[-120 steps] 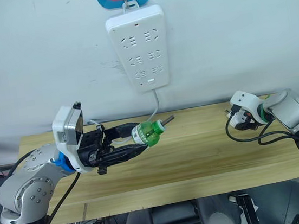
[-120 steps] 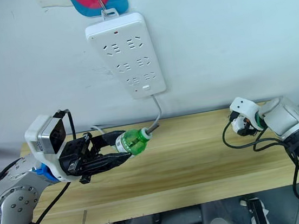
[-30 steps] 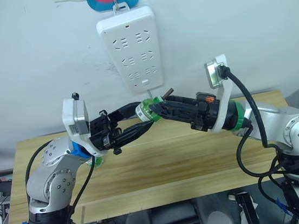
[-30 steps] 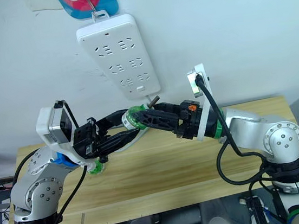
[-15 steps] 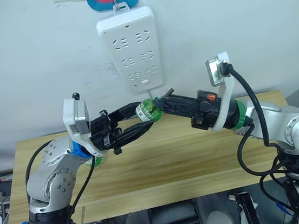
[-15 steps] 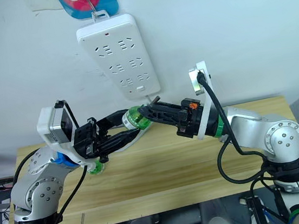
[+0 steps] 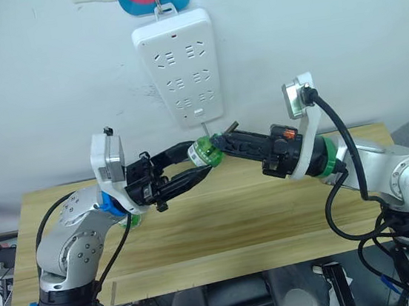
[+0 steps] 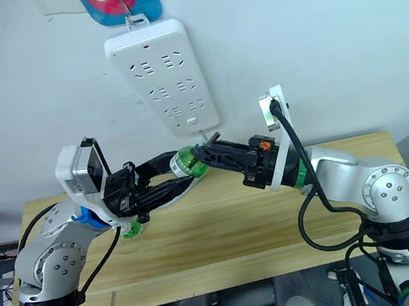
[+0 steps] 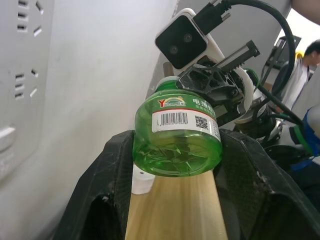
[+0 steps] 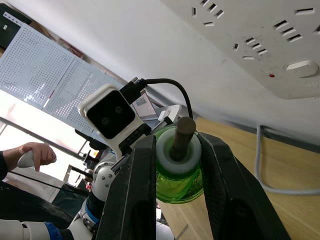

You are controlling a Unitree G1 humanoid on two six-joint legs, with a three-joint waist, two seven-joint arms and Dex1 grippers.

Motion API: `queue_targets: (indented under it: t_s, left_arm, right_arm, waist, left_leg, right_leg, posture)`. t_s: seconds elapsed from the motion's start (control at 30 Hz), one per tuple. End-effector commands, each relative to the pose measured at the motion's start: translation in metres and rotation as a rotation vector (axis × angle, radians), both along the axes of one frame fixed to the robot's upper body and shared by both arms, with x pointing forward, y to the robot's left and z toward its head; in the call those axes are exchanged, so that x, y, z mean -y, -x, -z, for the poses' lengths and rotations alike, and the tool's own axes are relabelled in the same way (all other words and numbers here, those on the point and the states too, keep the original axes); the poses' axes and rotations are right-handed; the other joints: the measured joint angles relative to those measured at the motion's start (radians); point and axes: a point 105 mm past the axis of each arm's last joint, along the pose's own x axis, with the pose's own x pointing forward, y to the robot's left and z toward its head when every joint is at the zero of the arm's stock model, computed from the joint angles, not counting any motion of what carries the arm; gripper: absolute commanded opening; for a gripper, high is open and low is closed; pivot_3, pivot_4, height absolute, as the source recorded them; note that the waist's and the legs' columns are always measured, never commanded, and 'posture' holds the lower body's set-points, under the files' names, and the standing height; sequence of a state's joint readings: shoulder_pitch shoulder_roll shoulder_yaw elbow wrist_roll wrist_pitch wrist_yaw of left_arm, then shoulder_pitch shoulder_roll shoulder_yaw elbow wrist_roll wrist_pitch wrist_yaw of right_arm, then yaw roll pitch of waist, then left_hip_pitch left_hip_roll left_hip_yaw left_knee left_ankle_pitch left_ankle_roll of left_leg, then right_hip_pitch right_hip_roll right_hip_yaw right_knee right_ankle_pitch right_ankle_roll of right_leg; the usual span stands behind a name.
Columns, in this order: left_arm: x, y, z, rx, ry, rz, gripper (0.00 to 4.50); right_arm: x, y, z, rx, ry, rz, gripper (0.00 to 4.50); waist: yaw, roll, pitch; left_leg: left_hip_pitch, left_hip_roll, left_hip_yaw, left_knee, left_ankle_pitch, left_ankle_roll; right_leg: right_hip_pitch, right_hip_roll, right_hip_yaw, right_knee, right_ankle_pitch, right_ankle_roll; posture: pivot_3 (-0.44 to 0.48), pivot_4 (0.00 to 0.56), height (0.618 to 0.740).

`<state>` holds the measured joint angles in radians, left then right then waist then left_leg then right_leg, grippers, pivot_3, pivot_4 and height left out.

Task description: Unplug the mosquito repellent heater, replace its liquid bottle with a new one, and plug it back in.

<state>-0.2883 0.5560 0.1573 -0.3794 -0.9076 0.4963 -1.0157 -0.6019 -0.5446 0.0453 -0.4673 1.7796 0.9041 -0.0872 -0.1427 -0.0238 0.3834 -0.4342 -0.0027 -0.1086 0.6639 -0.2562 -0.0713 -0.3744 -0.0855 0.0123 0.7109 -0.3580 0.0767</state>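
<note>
Both grippers met in mid-air above the wooden tabletop (image 7: 258,221), below the white power strip (image 7: 179,66) on the wall. The left gripper (image 9: 175,150) pinched the base of the green liquid bottle (image 9: 177,132), and the right gripper (image 10: 175,150) clamped its white neck, wick (image 10: 182,132) protruding.

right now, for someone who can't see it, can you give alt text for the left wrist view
A green liquid bottle with a barcode label is clamped at its base between the left gripper's two black fingers, while the right gripper closes on its neck end from the far side. A white power strip hangs on the wall beside it, above a wooden table.
</note>
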Motion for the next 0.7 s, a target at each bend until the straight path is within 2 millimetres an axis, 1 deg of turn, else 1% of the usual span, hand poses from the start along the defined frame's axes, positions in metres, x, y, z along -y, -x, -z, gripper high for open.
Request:
queue_targets:
  t_s: [0.03,0.13,0.27,0.7]
  left_arm:
    - [-0.0026,0.0042,-0.0048,-0.013,0.003,0.016,3.55]
    - [-0.003,0.0046,-0.0065,0.052,0.004,-0.004,4.45]
    - [-0.0031,0.0082,-0.0039,0.062,-0.011,0.015,4.49]
    - [-0.0099,0.0085,-0.0012,0.063,-0.043,0.007,4.5]
  right_arm:
    - [-0.0022,0.014,-0.0087,0.046,-0.028,-0.055,0.83]
    - [-0.002,0.0141,-0.009,0.049,-0.031,-0.054,0.83]
    - [-0.0018,0.0141,-0.0092,0.052,-0.034,-0.051,0.83]
    - [-0.0008,0.0122,-0.0083,0.053,-0.027,-0.045,0.83]
  waist:
    - [0.0,0.0,0.0]
    - [0.0,0.0,0.0]
    - [0.0,0.0,0.0]
    - [0.0,0.0,0.0]
  left_leg:
    - [0.0,0.0,0.0,0.0,0.0,0.0]
    - [0.0,0.0,0.0,0.0,0.0,0.0]
    - [0.0,0.0,0.0,0.0,0.0,0.0]
    - [0.0,0.0,0.0,0.0,0.0,0.0]
  right_leg:
    - [0.0,0.0,0.0,0.0,0.0,0.0]
    - [0.0,0.0,0.0,0.0,0.0,0.0]
    - [0.0,0.0,0.0,0.0,0.0,0.0]
    - [0.0,0.0,0.0,0.0,0.0,0.0]
  posture:
    - [-0.205,0.331,0.74]
    - [-0.205,0.33,0.74]
    - [-0.205,0.327,0.74]
    - [-0.202,0.322,0.74]
